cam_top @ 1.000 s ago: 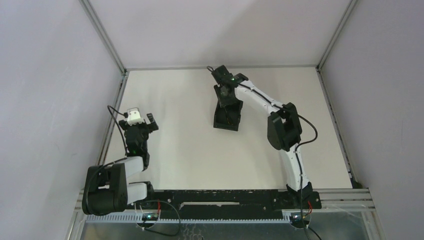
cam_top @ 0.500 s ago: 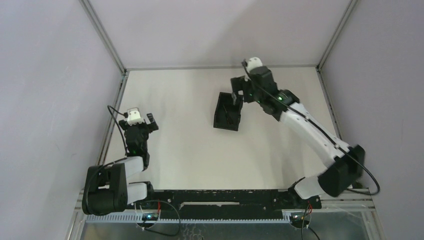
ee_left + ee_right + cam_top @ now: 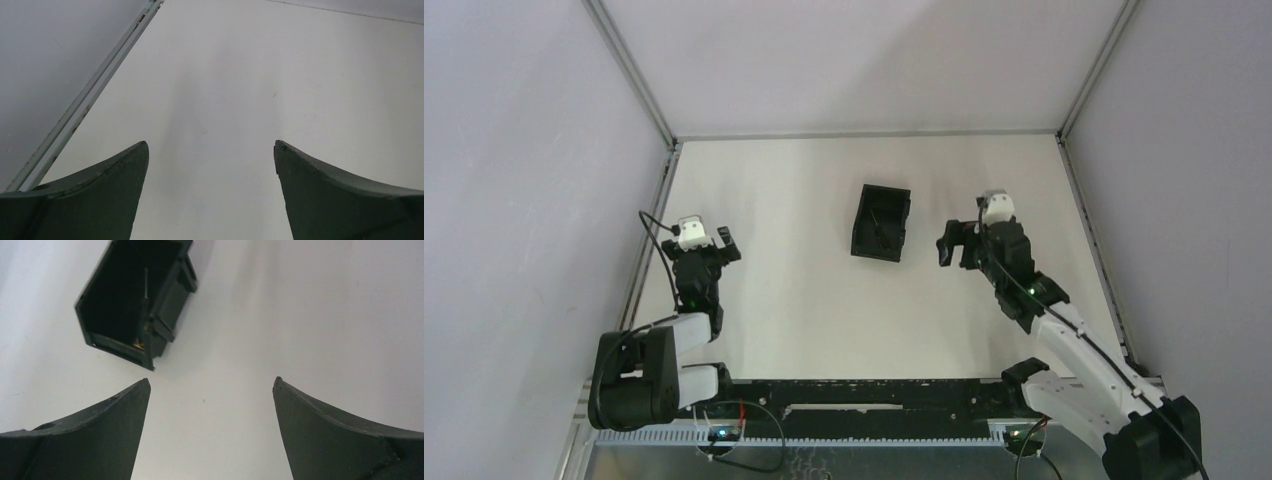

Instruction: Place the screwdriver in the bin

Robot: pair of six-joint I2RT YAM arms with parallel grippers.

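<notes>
Screwdriver [image 3: 145, 290] lies inside bin [image 3: 170, 300]; right fingers [image 3: 100, 440] wide open, empty, near it; left fingers [image 3: 90, 200] open too; task judged done, so any retreat should stay clear of bin wall.

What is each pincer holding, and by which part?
Nothing. Left pincer and right pincer are open and empty; the thin dark-shafted screwdriver lies inside the black plastic rectangular bin.

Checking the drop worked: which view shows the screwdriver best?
Right wrist: the screwdriver sits inside the bin, thin shaft and a bit of orange handle visible. Top external shows only a faint line in the bin. Left wrist shows none of it.
</notes>
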